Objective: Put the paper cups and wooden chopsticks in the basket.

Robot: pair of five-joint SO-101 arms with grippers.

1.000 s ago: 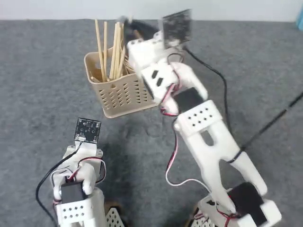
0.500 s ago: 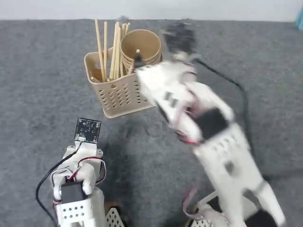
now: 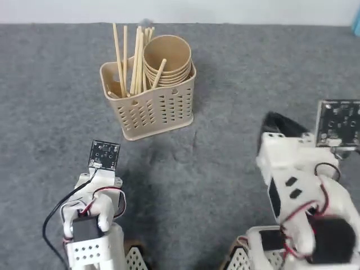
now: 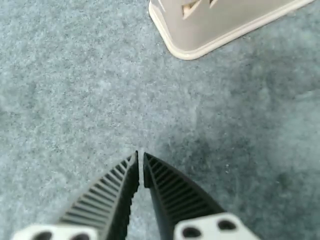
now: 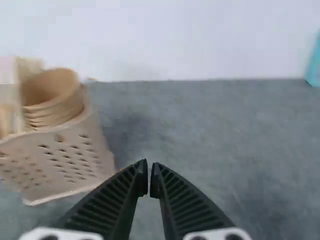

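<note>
A beige slotted basket [image 3: 151,107] stands at the back of the grey mat. Inside it sit a stack of brown paper cups [image 3: 167,56] and several wooden chopsticks [image 3: 128,59] standing upright, with one chopstick leaning against the cups. The basket [image 5: 47,150] and cups [image 5: 50,97] also appear in the right wrist view. My right gripper [image 5: 149,177] is shut and holds nothing; its arm [image 3: 298,185] is at the front right, well away from the basket. My left gripper [image 4: 140,161] is shut over bare mat, a short way in front of the basket's base [image 4: 215,30].
Grey carpet-like mat [image 3: 236,101] covers the table. A pale wall [image 5: 200,35] rises behind it. A blue object's edge [image 5: 314,60] shows at the far right. The left arm [image 3: 93,219] sits at the front left.
The right arm has pulled back from over the basket to the front right, leaving the cups uncovered in the basket. The left arm has stayed still.
</note>
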